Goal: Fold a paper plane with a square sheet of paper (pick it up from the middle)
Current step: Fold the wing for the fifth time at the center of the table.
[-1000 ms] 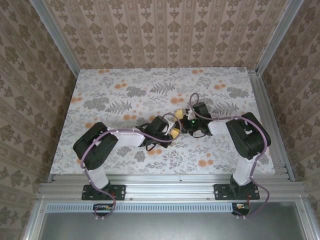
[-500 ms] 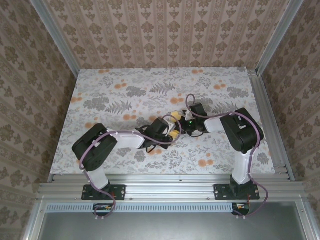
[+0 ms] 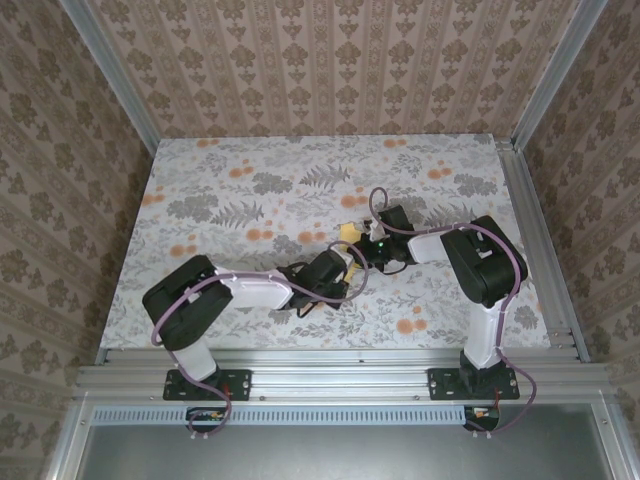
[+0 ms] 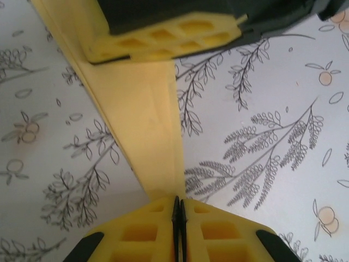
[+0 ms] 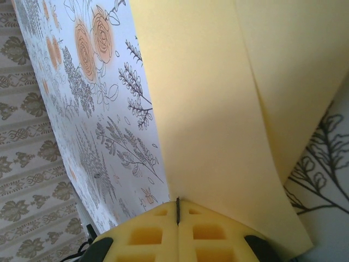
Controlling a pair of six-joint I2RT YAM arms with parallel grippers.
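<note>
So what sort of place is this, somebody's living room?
Probably a robot test booth dressed like a home: wallpapered panels in a metal frame, a floral table, and a left arm and right arm bolted at its edge, with yellow paper between them.

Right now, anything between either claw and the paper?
Nothing visible stands in the way: the left claw is slightly open and the right claw is shut on the paper, at opposite ends of the folded strip.

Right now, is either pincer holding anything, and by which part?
The left pincer is at the folded paper's narrow end but isn't pinching it; the right pincer pinches the opposite, wider end. Only the right one is shut on it.
</note>
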